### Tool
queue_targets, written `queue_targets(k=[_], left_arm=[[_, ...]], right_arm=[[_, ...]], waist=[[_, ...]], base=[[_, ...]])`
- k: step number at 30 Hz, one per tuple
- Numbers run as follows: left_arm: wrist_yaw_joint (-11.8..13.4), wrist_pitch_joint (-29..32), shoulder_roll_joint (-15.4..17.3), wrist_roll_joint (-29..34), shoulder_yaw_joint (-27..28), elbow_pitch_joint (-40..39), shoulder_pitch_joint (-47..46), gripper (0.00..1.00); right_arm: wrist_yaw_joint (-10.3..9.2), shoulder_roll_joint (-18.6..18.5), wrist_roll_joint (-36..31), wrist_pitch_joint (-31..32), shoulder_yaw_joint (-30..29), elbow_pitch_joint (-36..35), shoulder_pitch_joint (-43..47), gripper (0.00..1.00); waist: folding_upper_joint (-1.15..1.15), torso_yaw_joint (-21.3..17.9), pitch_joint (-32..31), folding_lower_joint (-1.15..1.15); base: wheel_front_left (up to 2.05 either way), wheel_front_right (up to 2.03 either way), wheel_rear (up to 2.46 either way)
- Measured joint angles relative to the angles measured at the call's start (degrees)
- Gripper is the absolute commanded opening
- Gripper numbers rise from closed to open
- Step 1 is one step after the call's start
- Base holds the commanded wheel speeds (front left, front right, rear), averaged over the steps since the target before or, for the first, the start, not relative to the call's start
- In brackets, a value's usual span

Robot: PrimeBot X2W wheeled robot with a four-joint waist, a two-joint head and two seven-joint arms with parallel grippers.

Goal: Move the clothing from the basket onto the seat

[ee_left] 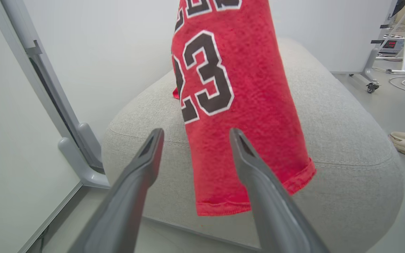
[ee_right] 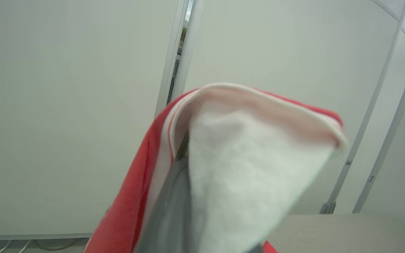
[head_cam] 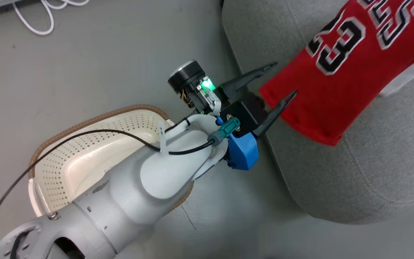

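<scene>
laying the jersey (head_cam: 340, 82) out on the seat (head_cam: 372, 180)
the left end effector (head_cam: 285, 78) is hovering empty, fingers spread apart, at the seat's near edge, one beside the hanging hem, the other over the cloth. the right end effector (ee_right: 188, 154) is pinching a red-and-white fold, apparently the jersey's top. next, i judge, the cloth is needing lowering inward and releasing. bare cushion is lying open alongside, and the basket (head_cam: 84, 144) is sitting behind the left arm.
</scene>
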Motion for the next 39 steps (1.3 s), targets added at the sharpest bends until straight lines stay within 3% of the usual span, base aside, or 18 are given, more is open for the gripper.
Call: queue_targets(k=[7,12,17,26,39], left_arm=[[0.8,2.0,2.1,1.6,0.2,-0.9,-4.2,1.00],[1.6,3.9,3.7,2.7,0.1,-3.2,-6.9,1.00],[2.0,5.9,5.5,3.6,-0.3,-5.7,-8.5,1.00],[2.8,8.4,6.6,4.8,-1.0,-10.5,-10.5,1.00],[3.4,10.0,8.1,5.0,-2.1,-13.1,-11.1,1.00]], right_arm=[[0.01,-8.0,0.0,0.0,-8.2,-2.6,-12.8,0.00],[0.00,-14.5,0.9,0.0,-14.8,2.4,-20.0,0.00],[0.01,-18.6,-1.3,0.0,-18.4,6.2,-21.6,0.00],[0.01,-18.2,-3.1,0.0,-23.1,16.2,-19.1,0.00],[0.01,-10.1,-3.8,0.0,-20.2,26.8,-16.5,0.00]], waist=[[0.00,0.4,7.5,0.00],[0.00,0.1,13.0,0.00],[0.00,-0.5,17.5,0.01],[0.00,-1.5,21.9,0.00],[0.00,-0.8,23.5,0.00]], base=[[0.00,0.00,0.00],[0.00,0.00,0.00],[0.00,0.00,0.00],[0.00,0.00,0.00],[0.00,0.00,0.00]])
